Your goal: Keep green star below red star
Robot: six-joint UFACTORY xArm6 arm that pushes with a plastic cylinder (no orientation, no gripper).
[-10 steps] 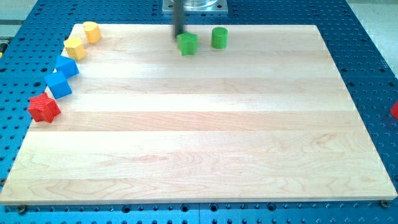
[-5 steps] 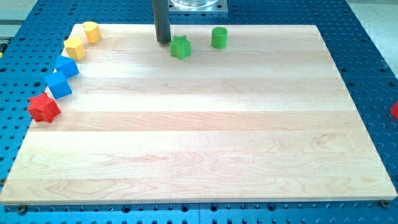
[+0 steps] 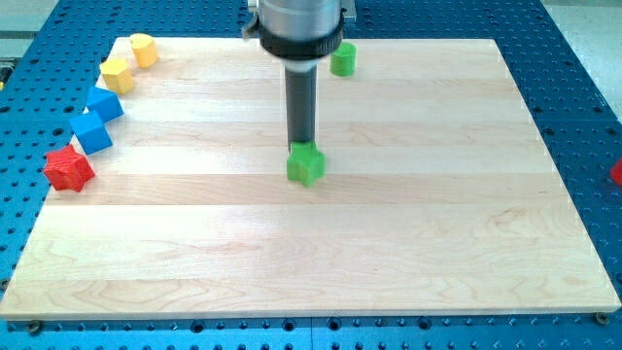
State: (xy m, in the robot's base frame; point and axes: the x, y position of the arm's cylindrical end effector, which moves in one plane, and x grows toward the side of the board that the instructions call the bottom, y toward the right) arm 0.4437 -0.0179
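The green star (image 3: 305, 165) lies near the middle of the wooden board (image 3: 408, 243). My tip (image 3: 302, 144) stands right at the star's upper edge, touching it or nearly so. The red star (image 3: 68, 168) sits at the board's left edge, far to the view's left of the green star and at about the same height in the view.
A green cylinder (image 3: 342, 60) stands near the board's top edge, partly behind the arm's end. Two blue blocks (image 3: 94, 132) (image 3: 104, 103) and two yellow blocks (image 3: 117, 74) (image 3: 144, 49) run in a line along the upper left edge. A red thing (image 3: 617, 173) shows at the view's right border.
The green star has gone from near the board's top edge down to the middle. My tip came from the star's upper left and followed it down.
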